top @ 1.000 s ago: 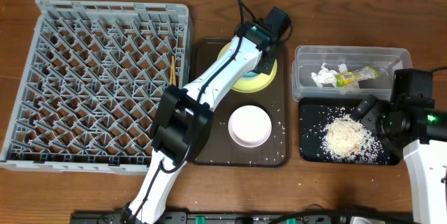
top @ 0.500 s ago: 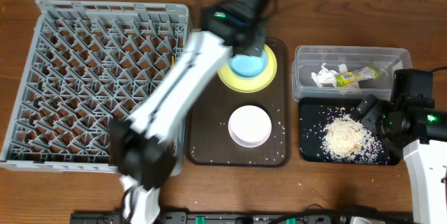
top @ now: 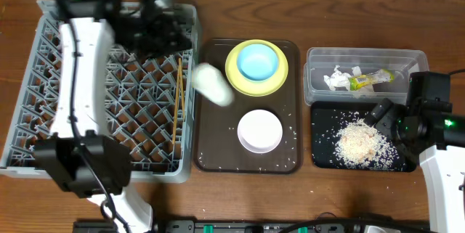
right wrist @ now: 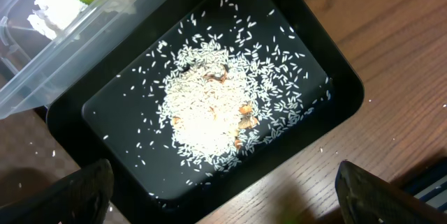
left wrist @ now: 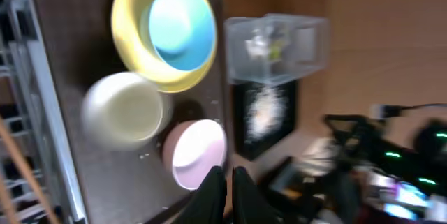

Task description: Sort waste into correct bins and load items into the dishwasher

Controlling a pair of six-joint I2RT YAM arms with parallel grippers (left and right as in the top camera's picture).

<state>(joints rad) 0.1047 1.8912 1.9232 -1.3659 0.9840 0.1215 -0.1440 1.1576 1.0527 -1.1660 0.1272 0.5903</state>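
Note:
My left gripper is a dark blur above the grey dishwasher rack, far right part. In the left wrist view its fingers press together with nothing between them. The white cup shows blurred at the brown tray's left edge. The light blue bowl sits in the yellow plate, the white shallow bowl nearer me. Chopsticks lie in the rack. My right gripper stands open over the black tray with rice.
The clear tub behind the black tray holds the green-and-yellow wrapper and crumpled paper. The brown tray carries scattered grains. Bare wooden table lies along the front edge.
My left arm has swung left from over the yellow plate to above the rack. The blue bowl and the white cup have come into view. The right arm has not moved.

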